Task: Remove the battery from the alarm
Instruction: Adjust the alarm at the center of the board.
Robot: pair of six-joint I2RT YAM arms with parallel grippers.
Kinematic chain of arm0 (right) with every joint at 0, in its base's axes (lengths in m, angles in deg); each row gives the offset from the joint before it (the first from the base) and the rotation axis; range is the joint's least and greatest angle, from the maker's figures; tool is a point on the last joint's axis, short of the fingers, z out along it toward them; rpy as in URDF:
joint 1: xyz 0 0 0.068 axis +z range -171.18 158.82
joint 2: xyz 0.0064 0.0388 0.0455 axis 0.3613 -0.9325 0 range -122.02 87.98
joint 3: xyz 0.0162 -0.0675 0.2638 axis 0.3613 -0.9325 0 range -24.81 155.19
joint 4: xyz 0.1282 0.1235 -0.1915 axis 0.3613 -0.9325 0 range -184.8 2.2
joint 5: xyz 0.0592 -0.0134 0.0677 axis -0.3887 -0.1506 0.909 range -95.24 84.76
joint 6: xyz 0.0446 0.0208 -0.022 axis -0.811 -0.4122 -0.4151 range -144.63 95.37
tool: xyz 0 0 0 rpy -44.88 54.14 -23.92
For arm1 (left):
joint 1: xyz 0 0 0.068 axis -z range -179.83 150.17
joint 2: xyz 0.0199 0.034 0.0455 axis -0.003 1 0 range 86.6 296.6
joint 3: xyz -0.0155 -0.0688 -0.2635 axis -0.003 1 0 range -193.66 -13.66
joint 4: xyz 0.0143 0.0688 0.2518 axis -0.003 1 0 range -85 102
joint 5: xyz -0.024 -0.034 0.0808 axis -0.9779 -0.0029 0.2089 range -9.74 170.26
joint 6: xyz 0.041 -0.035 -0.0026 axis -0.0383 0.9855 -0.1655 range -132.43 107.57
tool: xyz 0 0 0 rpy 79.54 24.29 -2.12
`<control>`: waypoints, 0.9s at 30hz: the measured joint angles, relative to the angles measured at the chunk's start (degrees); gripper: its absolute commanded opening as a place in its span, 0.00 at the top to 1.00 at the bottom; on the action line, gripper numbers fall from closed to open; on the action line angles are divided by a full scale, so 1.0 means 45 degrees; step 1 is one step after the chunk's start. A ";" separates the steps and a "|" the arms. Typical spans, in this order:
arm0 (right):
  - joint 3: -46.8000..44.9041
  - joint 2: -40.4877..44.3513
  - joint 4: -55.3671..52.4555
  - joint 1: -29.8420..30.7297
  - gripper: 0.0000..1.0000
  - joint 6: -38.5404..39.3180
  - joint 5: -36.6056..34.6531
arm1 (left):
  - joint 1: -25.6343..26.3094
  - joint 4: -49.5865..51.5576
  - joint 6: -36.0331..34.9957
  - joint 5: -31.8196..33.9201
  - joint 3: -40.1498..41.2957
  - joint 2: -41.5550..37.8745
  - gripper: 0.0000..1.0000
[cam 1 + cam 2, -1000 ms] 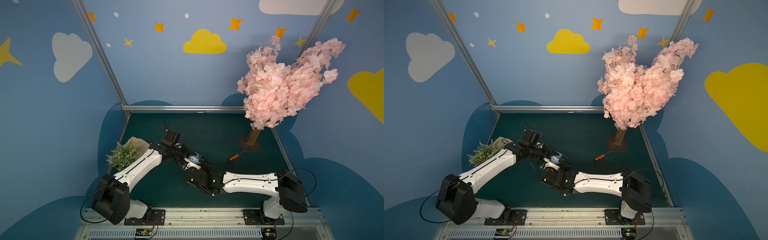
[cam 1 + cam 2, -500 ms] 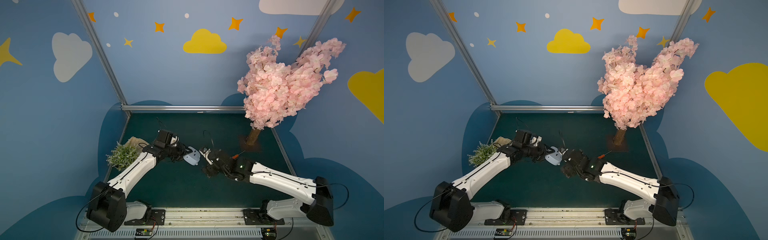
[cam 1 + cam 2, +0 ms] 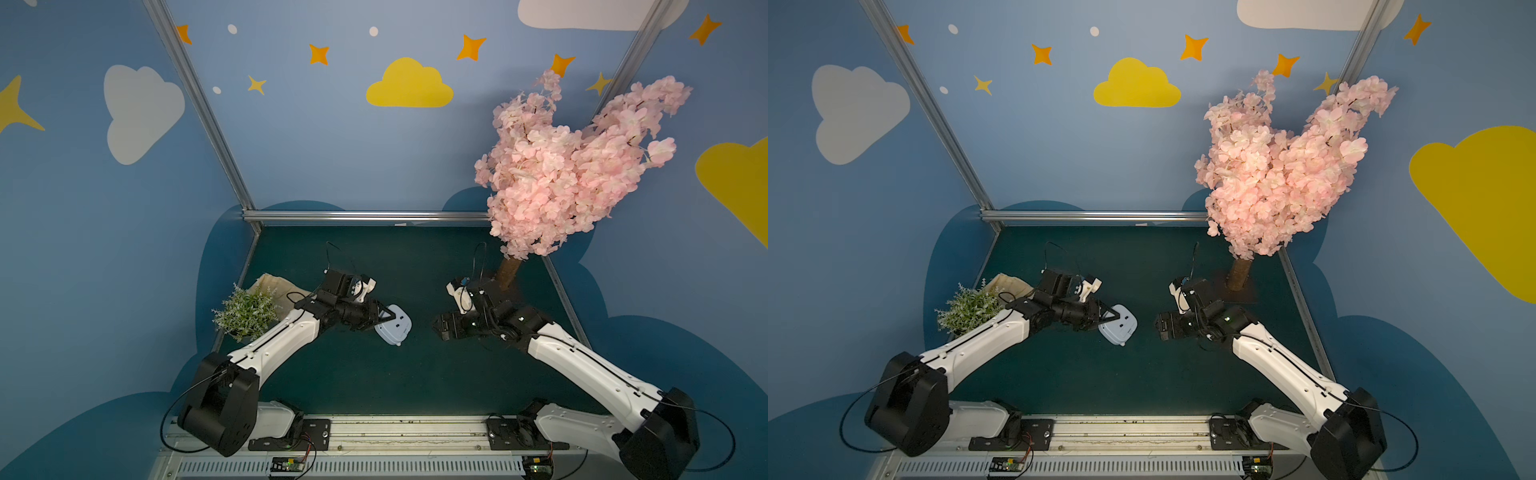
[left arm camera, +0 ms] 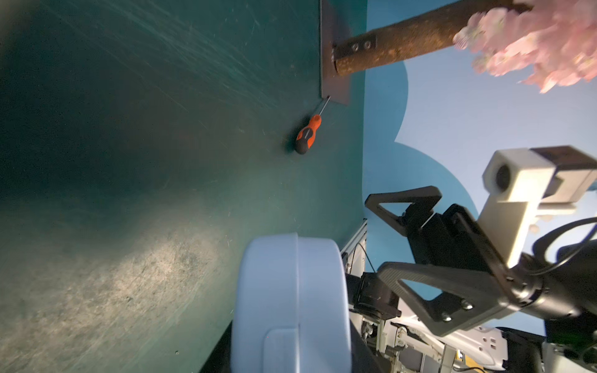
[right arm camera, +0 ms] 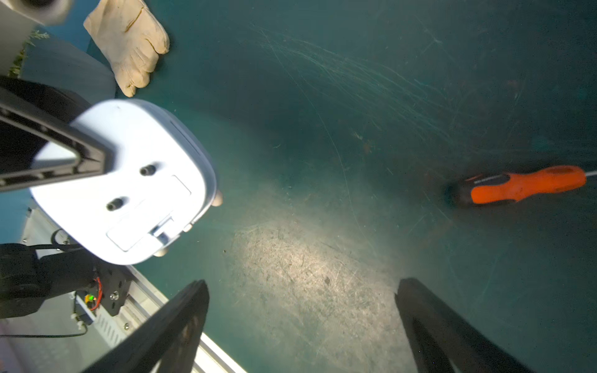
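- Left arm (image 3: 274, 345): stretched forward and inward, wrist rolled on its side.
- Left gripper (image 3: 387, 318): jaws clamped on the alarm (image 3: 397, 330), which juts past the tips; one finger (image 5: 92, 158) lies flat across its back.
- Right arm (image 3: 582, 365): stretched forward and inward, forearm low.
- Right gripper (image 3: 439, 328): jaws spread wide, empty, tips facing the left gripper, well apart from it.

Both top views: high up, near-identical, looking down/fwd over whole table (image 3: 374, 382). Wrist cams: close, low over table, facing each other; both share alarm (image 4: 290, 306) & screwdriver (image 5: 517, 189).
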 measured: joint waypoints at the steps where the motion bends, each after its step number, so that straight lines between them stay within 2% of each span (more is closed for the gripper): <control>1: 0.0000 -0.0010 0.0005 -0.0131 0.05 -0.0097 0.0112 | 0.0160 -0.0019 -0.0121 -0.0015 0.0000 0.0228 0.87; 6: 0.0000 -0.0233 0.0000 -0.0729 0.07 -0.0549 0.0413 | 0.0908 -0.0107 -0.0651 0.0029 -0.0010 0.1287 0.87; 11: 0.0000 -0.0675 -0.0160 -0.1005 0.09 -0.0782 0.0151 | 0.1175 -0.0578 -0.0777 0.0330 -0.0005 0.1948 0.88; 14: 0.0126 -0.1117 -0.0631 -0.1044 0.11 -0.0835 -0.0661 | 0.1209 -0.1501 -0.0651 0.0656 0.0141 0.2210 0.88; 20: 0.1423 -0.2803 -0.2181 -0.1078 0.13 -0.1073 -0.3526 | 0.1307 -0.3900 0.0306 0.1642 0.1719 0.2628 0.88; 23: 0.2409 -0.3939 -0.3079 -0.1122 0.15 -0.1574 -0.4765 | 0.1447 -0.5518 0.1064 0.2006 0.2652 0.2385 0.88; 27: 0.3347 -0.5484 -0.3779 -0.1200 0.16 -0.2181 -0.5595 | 0.1851 -0.7130 0.1919 0.3060 0.3784 0.1783 0.87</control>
